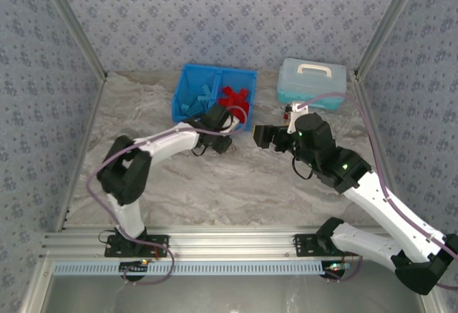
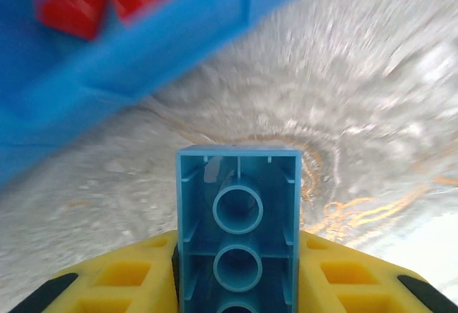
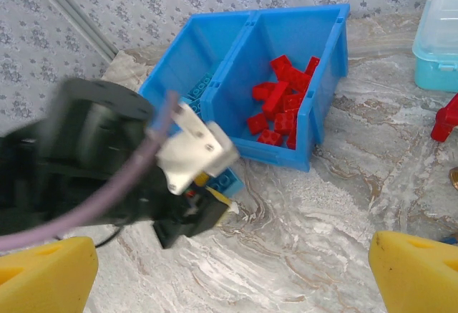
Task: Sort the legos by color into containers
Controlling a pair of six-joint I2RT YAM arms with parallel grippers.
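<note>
My left gripper (image 2: 237, 263) is shut on a light blue lego (image 2: 237, 213), held underside up between the yellow fingers (image 2: 122, 273) just above the table. It hangs close to the front wall of the bright blue bin (image 2: 107, 62). From above, the left gripper (image 1: 230, 122) is at the bin's (image 1: 180, 89) near edge. The left container (image 1: 197, 98) holds light blue legos and the right container (image 1: 237, 98) holds red legos (image 3: 280, 105). In the right wrist view the held lego (image 3: 229, 181) shows under the left gripper. My right gripper (image 1: 266, 137) stands open with nothing between its fingers (image 3: 418, 273).
A pale blue lidded case (image 1: 313, 82) with a white handle stands at the back right. A small red object (image 3: 447, 116) lies beside it. Bare marbled table (image 1: 236, 184) spreads in front of the bin. Patterned walls close in the back and sides.
</note>
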